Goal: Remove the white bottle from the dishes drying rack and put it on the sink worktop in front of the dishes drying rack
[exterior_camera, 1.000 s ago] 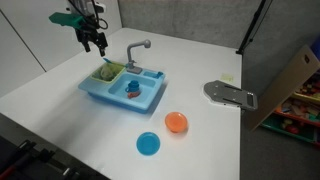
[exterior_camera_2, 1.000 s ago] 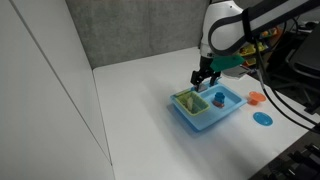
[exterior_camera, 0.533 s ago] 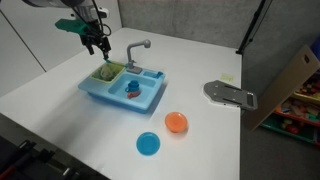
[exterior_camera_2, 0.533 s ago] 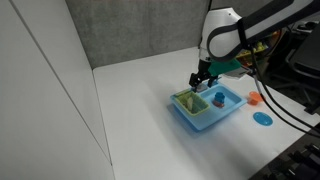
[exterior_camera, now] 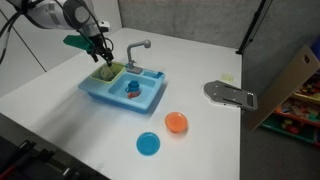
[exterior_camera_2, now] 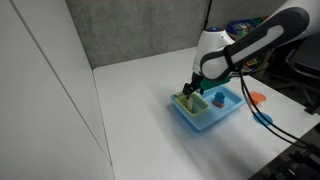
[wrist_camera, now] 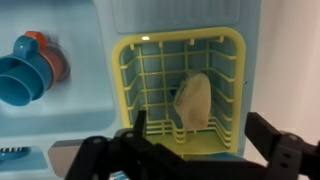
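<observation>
Tiny whitish plastic toy bottle [wrist_camera: 195, 100] lying tilted on the grid floor of the small yellow-green plastic dishes drying rack [wrist_camera: 127, 70], in its right half as the wrist view shows it, walled in on all sides by the rack's low rim. Rack seated at one end of the rectangular toy sink unit, with the flat light-blue sink worktop [wrist_camera: 180, 14] running as a pale strip along its edge. In the basin beside the rack, a blue toy cup [wrist_camera: 30, 72] and an orange one; just behind, the curved grey faucet [exterior_camera: 140, 48]. Out on the white table [exterior_camera: 60, 110], well apart from the sink, a small orange bowl [exterior_camera: 176, 122], a round blue plate [exterior_camera: 148, 144] and a flat grey piece [exterior_camera: 230, 94]. Black gripper [wrist_camera: 197, 128] poised directly over the rack, pointing down, fingers spread wide, one to each side of the bottle, holding nothing. White arm [exterior_camera_2: 240, 45] reaching in over the sink, wrist bent downward.
</observation>
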Robot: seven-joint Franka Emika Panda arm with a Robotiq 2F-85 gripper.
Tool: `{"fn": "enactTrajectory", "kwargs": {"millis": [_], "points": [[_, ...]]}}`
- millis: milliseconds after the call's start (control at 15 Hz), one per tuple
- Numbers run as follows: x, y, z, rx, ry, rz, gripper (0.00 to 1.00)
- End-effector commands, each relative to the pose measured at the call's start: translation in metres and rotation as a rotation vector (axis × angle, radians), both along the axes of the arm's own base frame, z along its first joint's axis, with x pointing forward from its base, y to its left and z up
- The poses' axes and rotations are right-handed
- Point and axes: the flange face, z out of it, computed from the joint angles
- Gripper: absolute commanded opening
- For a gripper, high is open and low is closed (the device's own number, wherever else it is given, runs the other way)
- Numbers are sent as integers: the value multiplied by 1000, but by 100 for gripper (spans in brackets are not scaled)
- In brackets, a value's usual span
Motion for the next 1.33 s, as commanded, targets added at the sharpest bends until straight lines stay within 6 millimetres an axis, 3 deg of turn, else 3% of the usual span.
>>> {"fn": "enactTrajectory", "kwargs": {"millis": [0, 133, 200, 800, 1267], "points": [[8, 5, -12, -27, -42, -22, 100], [8, 6, -19, -35, -48, -28, 100], [8, 5, -23, -39, -50, -32, 81], [7, 5, -41, -64, -25, -39, 10], [-1, 7, -2, -76, -7, -14, 10]]}}
